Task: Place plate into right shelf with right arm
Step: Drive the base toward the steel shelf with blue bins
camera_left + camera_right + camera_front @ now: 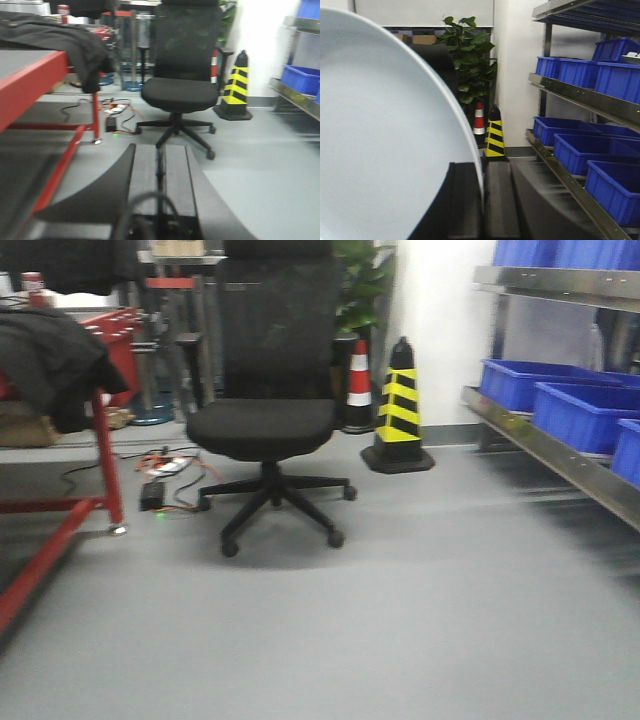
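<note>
One plate [385, 140], rim pinched in the right jaws, disc spreading left of them. Right shelf [580, 95] is to the right of and ahead of those jaws, not touching. Best move: swing right, aim for a gap above the blue bins [592, 150], clear the front beam. Left jaws pressed together, empty. Counts: at least five bins on the lowest tier, two traffic cones [495, 135], one office chair [265, 390]

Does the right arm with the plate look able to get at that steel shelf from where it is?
Probably yes. The right hand grips the plate, and the shelf stands close on its right with nothing showing between them. Its levels hold blue bins, though, so free space looks tight.
</note>
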`<state>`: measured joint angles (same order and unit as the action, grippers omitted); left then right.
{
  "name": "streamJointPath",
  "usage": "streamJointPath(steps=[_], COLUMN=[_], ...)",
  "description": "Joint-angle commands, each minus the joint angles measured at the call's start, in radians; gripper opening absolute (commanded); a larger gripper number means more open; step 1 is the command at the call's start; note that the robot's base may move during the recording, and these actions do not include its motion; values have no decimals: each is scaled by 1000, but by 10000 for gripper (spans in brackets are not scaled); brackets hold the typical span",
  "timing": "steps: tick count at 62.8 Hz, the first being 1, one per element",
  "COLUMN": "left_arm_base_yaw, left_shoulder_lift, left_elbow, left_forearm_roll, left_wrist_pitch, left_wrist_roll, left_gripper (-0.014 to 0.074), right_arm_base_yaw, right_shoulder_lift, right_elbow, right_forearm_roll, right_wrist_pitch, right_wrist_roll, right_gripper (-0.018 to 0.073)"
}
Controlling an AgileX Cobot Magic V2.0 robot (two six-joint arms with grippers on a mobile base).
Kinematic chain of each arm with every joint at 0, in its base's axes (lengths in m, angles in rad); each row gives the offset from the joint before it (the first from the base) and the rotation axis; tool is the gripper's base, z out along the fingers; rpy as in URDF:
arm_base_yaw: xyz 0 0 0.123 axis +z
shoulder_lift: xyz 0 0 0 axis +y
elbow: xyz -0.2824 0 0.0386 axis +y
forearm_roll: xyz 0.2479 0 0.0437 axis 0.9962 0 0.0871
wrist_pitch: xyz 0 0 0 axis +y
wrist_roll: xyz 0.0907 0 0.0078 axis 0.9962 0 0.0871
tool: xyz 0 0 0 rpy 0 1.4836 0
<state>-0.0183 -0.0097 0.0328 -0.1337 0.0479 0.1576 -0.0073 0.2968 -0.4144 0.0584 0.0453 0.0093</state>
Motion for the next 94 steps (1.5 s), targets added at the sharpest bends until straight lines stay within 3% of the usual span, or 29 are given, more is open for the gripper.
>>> streamJointPath(steps=[1, 94], left_arm_base_yaw=[-2, -2], left_shoulder_lift=[-10, -10], left_elbow=[10, 10], left_forearm_roll=[-8, -8], left_wrist_pitch=[-90, -90], left_wrist_roll=[-7, -7], left_gripper=[-128, -128], right_arm_base_yaw=[-6, -6], right_shoulder_lift=[8, 8], right_elbow=[-30, -30], right_forearm_roll=[-4, -4], right_wrist_pitch=[-97, -97], right_wrist_roll=[-4, -4], right_gripper=[53, 53])
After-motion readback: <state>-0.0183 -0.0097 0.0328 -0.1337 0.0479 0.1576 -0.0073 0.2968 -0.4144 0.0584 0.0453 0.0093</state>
